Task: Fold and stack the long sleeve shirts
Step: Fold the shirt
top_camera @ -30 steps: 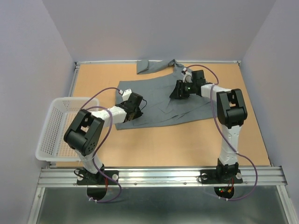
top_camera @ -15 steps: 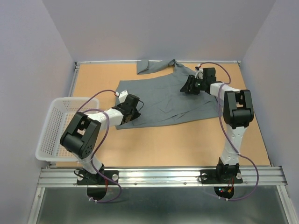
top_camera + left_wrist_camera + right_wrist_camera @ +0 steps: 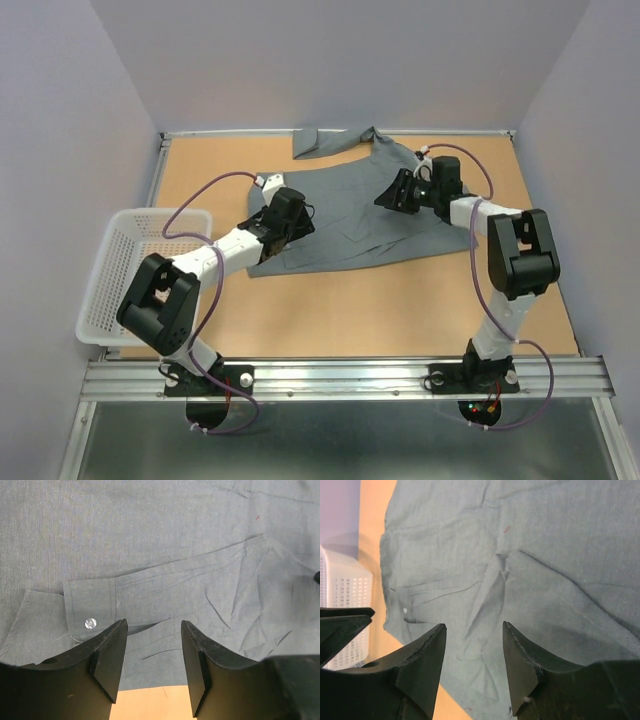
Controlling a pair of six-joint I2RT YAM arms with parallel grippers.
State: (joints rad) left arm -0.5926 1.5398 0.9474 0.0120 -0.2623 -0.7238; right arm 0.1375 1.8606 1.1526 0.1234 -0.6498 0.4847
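Tan table (image 3: 380, 300), grey shirt (image 3: 340, 205) spread; left tool (image 3: 152, 630), right tool (image 3: 474, 630) both parted, empty, over cloth

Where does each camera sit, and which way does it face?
Top external: fixed above, behind the arms, looking down at the table; both arms, left gripper and right gripper, over the grey shirt.
Left wrist: on the left arm, looking past its open fingers at a buttoned cuff.
Right wrist: on the right arm, looking past its fingers toward the white basket.
Shared: top and right wrist both show the basket.
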